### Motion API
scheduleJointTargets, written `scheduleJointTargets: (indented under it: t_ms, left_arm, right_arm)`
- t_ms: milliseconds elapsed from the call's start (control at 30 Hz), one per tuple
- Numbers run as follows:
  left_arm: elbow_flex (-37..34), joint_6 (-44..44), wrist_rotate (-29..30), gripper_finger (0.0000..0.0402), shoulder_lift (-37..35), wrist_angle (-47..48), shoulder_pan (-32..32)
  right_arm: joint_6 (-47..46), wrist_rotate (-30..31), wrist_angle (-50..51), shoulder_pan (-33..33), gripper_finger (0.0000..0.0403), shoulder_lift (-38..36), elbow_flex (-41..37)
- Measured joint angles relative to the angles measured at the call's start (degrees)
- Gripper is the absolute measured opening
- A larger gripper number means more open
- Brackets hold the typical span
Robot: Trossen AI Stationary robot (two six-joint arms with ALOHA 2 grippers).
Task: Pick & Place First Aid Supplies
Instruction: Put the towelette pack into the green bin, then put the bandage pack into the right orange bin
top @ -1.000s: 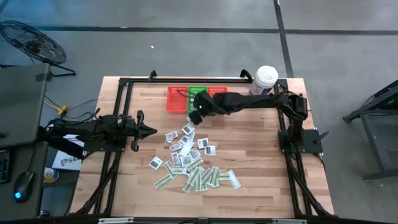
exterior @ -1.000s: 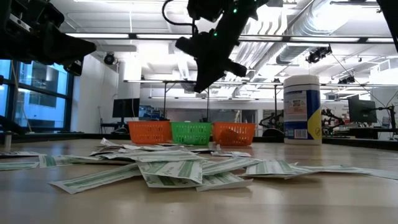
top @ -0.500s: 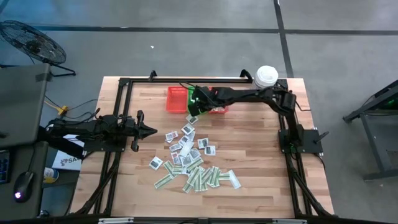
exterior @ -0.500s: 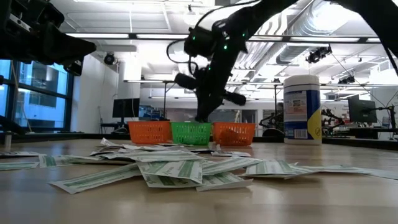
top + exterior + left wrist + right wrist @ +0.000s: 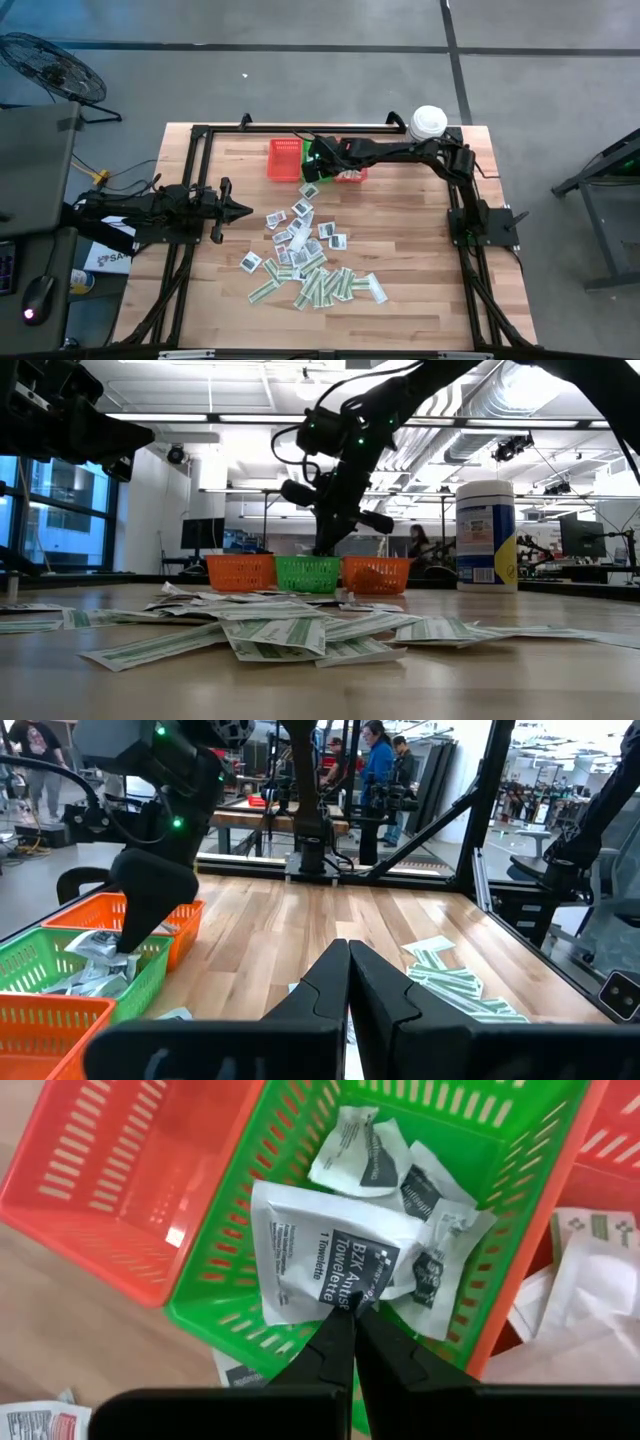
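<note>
While the right end effector (image 5: 350,1312) pinches a white towelette packet (image 5: 325,1260), apparently, it hangs over the green basket (image 5: 255,1315).

Three mesh baskets (image 5: 308,573), one white tub (image 5: 485,536), some thirty loose packets (image 5: 305,255), two arms

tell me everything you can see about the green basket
The green basket is a small mesh tray of what looks like plastic, with slotted walls. It sits upright near the table's far edge, flanked by two orange-red baskets whose rims look to meet its own. Inside lie several crumpled white towelette packets with dark print. The right tool, shut on the largest packet, reaches down into it.
</note>
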State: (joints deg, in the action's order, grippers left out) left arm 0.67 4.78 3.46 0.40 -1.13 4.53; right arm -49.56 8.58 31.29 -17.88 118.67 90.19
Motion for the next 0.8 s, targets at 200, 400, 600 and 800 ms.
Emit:
scheduleJointTargets:
  t_ms: [200, 400, 600, 800]
  left_arm:
    - [0.0, 0.0, 0.0, 0.0001, 0.0, 0.0, 0.0]
    - [0.0, 0.0, 0.0, 0.0001, 0.0, 0.0, 0.0]
    - [0.0, 0.0, 0.0, 0.0001, 0.0, 0.0, 0.0]
    - [0.0, 0.0, 0.0, 0.0001, 0.0, 0.0, 0.0]
  right_arm:
    - [-1.5, -1.5, -1.5, -0.5, 0.0000, 0.0, 0.0]
    - [-1.4, -1.3, -2.2, -0.6, 0.0022, 0.0, 0.0]
    - [-1.4, -0.4, -2.3, -0.6, 0.0086, 0.0, 0.0]
    - [0.8, -0.4, -1.7, -0.2, 0.0143, -0.9, 0.0]
